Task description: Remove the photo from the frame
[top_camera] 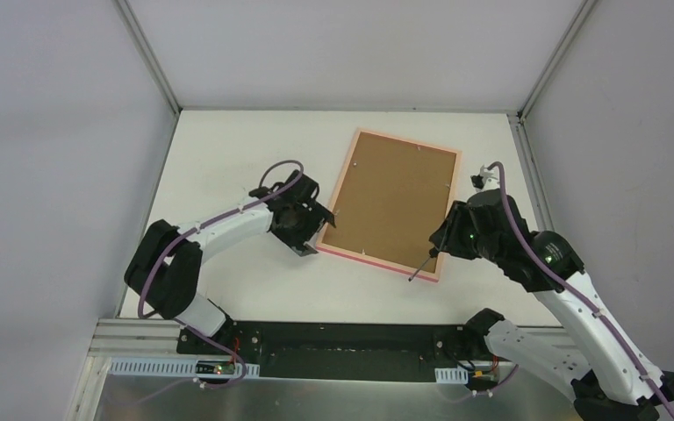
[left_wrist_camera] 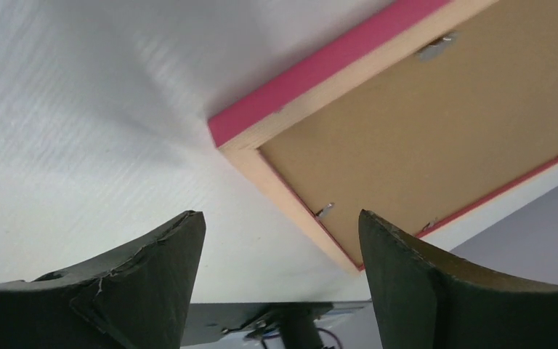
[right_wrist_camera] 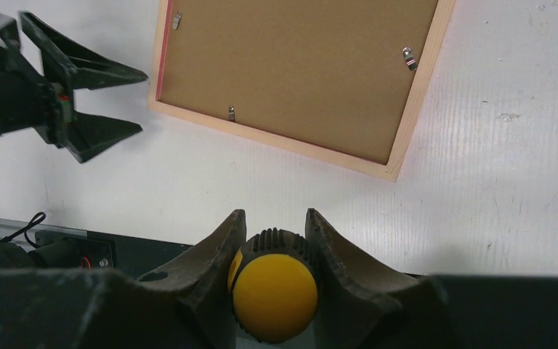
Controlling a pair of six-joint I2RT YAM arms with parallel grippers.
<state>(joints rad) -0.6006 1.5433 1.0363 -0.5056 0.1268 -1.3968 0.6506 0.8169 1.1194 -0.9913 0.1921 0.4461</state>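
Two sets going: left fingers [left_wrist_camera: 160,254] spread empty by the frame [left_wrist_camera: 320,69] corner, right fingers [right_wrist_camera: 218,247] clenched on a screwdriver [right_wrist_camera: 275,294].

Left white-and-black jointed arm [top_camera: 219,224] is extended forward and rightward, elbow folded back at far left. Left black two-finger end effector [left_wrist_camera: 280,218] is held low, jaws spread wide, nothing gripped between them. Right white-and-black jointed arm [top_camera: 570,289] is bent inward toward centre, wrist pitched downward. Right black two-finger end effector [right_wrist_camera: 275,218] is clamped on a round yellow-capped, black-ribbed screwdriver handle [right_wrist_camera: 275,294], shaft angled down-left.
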